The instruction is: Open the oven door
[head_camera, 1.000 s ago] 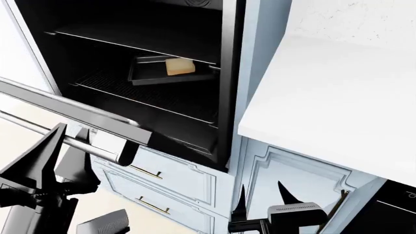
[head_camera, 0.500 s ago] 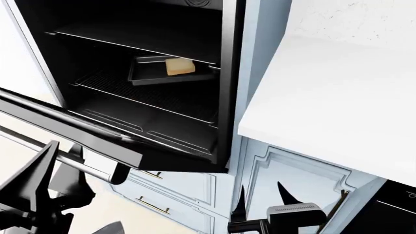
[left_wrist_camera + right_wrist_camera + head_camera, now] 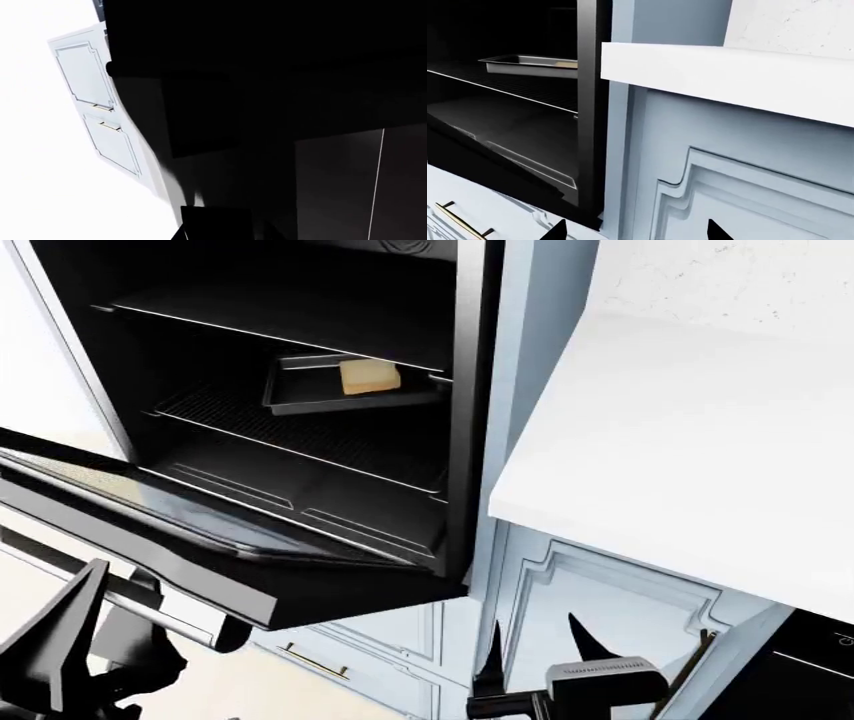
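Note:
The oven door point(image 3: 200, 530) hangs swung about halfway down in the head view, its dark glass facing up. Its silver bar handle point(image 3: 180, 615) runs along the near edge at lower left. My left gripper point(image 3: 100, 635) sits at that handle, one black finger on each side of the bar, shut on it. The left wrist view is nearly filled by the door's dark surface point(image 3: 267, 75), and that gripper's jaws are lost in the black. My right gripper point(image 3: 534, 640) hangs open and empty in front of the pale blue cabinet, with only its fingertips point(image 3: 557, 231) showing in the right wrist view.
Inside the oven a metal tray point(image 3: 300, 390) holding a yellow block point(image 3: 370, 376) rests on a rack. A white countertop point(image 3: 694, 440) juts out at right over a pale blue cabinet door point(image 3: 601, 590). Drawer fronts with brass handles point(image 3: 320, 663) lie under the open door. A black appliance point(image 3: 814, 670) is at lower right.
The oven door has swung further down, from partly open to about halfway. My left gripper has dropped with the handle toward the lower left. The right arm has stayed put.

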Controlling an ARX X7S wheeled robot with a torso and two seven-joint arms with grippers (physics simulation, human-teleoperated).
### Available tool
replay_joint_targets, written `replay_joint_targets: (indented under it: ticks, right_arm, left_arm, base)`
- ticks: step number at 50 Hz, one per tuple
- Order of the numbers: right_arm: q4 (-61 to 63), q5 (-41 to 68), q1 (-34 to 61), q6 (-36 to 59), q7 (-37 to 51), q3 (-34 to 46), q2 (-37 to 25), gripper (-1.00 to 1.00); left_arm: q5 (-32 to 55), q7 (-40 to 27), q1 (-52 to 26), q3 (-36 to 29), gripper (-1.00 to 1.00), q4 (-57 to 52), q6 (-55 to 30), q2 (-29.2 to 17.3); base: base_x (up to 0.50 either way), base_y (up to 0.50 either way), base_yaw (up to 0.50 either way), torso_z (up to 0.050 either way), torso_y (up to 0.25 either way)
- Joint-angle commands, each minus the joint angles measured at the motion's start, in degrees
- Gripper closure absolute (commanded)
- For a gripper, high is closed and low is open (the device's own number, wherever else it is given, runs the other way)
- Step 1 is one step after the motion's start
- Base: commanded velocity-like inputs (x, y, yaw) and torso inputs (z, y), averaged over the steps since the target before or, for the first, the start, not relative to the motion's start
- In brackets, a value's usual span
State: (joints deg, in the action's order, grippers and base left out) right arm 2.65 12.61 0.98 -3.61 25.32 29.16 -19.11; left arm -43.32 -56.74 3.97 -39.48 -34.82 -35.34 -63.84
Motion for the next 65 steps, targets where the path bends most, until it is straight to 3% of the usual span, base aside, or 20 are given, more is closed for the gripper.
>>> replay_joint_targets:
  ticks: [1, 34, 65]
  right_arm:
    - [-0.29, -0.13, 0.01, -0.23, 0.17, 0.23, -0.02, -1.0]
    - [-0.92, -0.02, 0.4, -0.4, 0.34, 0.78, -0.04, -1.0]
    - [-1.29, -0.41, 0.51, -0.72, 0.93, 1.23, -0.17, -1.0]
  left_arm:
    - [2.52, -6.07, 1.62, 4.62, 1.0, 1.96, -0.74, -0.95]
    - [5.46, -14.94, 9.29, 5.28, 1.0, 6.72, 0.36, -0.41]
    - [6.8, -20.83, 11.96, 4.71, 1.0, 13.49, 4.54, 2.32]
  base:
    - [0.0, 0.0, 0.01, 0.0, 0.0]
    - [0.0, 0.0, 0.0, 0.001, 0.001]
    - [0.0, 0.0, 0.0, 0.0, 0.0]
